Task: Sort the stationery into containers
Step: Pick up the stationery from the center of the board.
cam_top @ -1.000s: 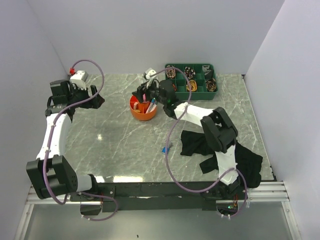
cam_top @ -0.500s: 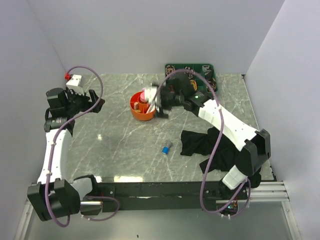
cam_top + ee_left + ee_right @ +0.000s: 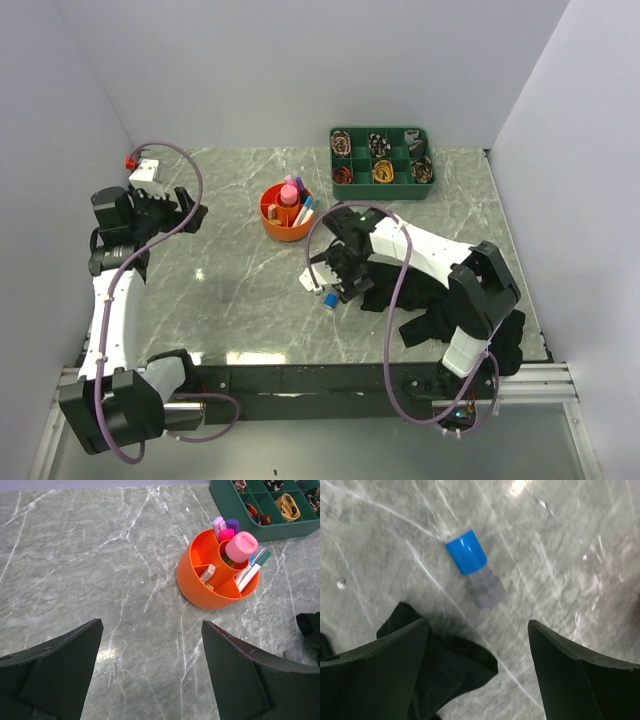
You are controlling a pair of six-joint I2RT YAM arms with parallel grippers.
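Observation:
The round orange organiser (image 3: 285, 214) stands on the marble table, holding a pink tube-like case in its centre tube and several pens and markers in its sections; it also shows in the left wrist view (image 3: 218, 575). A short blue-capped item (image 3: 474, 570) lies loose on the table, seen from above (image 3: 329, 299) beside the black cloth. My right gripper (image 3: 325, 280) is open and empty, hovering right over that item (image 3: 477, 655). My left gripper (image 3: 190, 210) is open and empty at the far left, well short of the organiser (image 3: 150, 675).
A green tray (image 3: 382, 160) of ribbon rolls stands at the back right, also in the left wrist view (image 3: 260, 507). A black cloth (image 3: 450, 310) lies crumpled at the right front; its corner lies under my right gripper (image 3: 445, 665). Grey walls enclose the table.
My right arm has swung back from the organiser, leaving the pink case in its centre tube, and has come down over the blue-capped item. The left arm has shifted slightly.

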